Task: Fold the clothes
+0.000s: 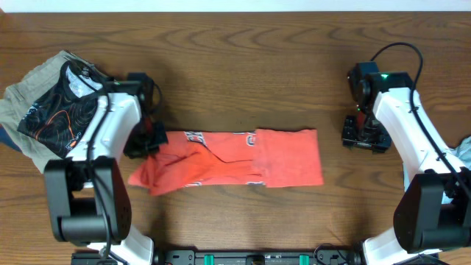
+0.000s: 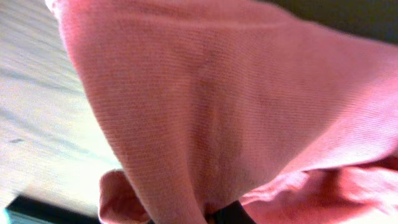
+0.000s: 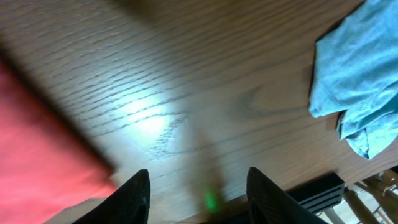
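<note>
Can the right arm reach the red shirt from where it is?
Probably yes. The right gripper, open, sits near the red shirt's right edge, with only bare table between them.

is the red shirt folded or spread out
Partly folded: the red shirt lies as a narrow band, right end doubled over, left end bunched.

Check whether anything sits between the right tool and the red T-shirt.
Nothing visible does. Only bare table lies between the open right tool and the red T-shirt. The light blue cloth lies on the tool's other side, away from the shirt.
</note>
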Controlling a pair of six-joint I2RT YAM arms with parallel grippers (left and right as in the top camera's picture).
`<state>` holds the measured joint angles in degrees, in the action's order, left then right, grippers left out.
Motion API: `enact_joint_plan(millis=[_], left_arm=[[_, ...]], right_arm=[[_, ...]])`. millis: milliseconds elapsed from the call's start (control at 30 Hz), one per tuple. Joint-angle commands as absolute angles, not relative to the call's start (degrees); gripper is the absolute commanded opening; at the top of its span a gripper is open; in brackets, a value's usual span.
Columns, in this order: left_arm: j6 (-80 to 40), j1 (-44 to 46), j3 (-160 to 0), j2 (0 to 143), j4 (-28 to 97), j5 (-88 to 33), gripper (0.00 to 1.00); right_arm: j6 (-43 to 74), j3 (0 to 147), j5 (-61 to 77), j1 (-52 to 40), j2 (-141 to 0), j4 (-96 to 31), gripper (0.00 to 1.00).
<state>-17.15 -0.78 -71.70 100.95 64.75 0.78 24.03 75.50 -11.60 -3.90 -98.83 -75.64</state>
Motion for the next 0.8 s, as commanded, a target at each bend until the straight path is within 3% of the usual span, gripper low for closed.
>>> enact_joint_plan(millis=[0,233,433,767], left_arm=[[-19.2,0.0,-76.1,97.7,67.8,2.3,0.06],[-22.0,9.3,-80.3,92.1,70.6,-10.7,0.06],[-27.9,23.8,-80.3,90.3,61.2,-20.9,0.06],[-37.8,39.7,-80.3,96.2,47.4,-21.7,0.06]], right_arm=[[22.0,75.2,-12.7,-2.1,-97.7,-75.4,0.49],[20.9,75.2,-12.6,-0.8,-97.7,-75.0,0.50],[20.2,75.2,-12.6,-0.8,-97.7,-75.0,0.51],[19.2,75.2,-12.0,-0.8,-97.7,-75.2,0.51]])
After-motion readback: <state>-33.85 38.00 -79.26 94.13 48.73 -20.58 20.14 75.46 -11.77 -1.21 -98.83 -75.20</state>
